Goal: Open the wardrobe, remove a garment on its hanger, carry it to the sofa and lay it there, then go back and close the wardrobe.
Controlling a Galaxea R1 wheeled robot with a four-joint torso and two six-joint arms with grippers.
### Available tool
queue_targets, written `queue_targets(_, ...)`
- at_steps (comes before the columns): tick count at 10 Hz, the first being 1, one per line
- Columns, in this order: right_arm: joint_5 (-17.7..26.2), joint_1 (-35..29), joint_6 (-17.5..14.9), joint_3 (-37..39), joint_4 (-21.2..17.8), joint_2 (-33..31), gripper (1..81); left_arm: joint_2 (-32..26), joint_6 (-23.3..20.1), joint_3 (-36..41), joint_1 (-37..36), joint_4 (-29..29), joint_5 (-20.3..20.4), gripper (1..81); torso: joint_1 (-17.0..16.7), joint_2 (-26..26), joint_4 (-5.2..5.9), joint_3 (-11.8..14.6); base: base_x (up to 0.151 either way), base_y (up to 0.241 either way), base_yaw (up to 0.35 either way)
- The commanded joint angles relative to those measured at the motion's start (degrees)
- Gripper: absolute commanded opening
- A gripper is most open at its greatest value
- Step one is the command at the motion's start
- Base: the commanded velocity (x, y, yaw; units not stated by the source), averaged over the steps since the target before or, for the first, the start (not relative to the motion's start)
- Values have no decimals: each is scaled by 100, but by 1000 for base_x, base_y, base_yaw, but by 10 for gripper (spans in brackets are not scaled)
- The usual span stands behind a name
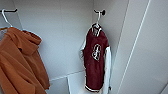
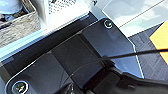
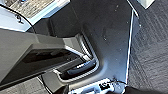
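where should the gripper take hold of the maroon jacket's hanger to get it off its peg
Probably at the white hanger neck, just below its hook and above the maroon varsity jacket collar, coming from the open front. The hook curves over the dark peg, so lifting should free it, and the wardrobe walls close off the other sides.

Wardrobe (image 1: 62, 37) is standing open, white inside. The maroon varsity jacket (image 1: 96, 62) with white sleeves hangs straight down on its thin white hanger (image 1: 98, 20), hooked over a dark peg.
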State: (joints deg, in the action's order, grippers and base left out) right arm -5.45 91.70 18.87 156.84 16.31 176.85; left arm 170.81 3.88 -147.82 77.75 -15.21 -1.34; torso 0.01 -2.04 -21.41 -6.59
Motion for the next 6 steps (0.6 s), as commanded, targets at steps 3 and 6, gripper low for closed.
queue_targets(3,299,-200,-15,-6,48,28,811,-697,17,1493,-1608,18,-743,811,0,2,0,0,0,0,0)
queue_targets(6,325,-244,-23,-15,39,37,811,-838,52,1949,-2347,141,-1236,811,5,2,0,-2,0,0,0)
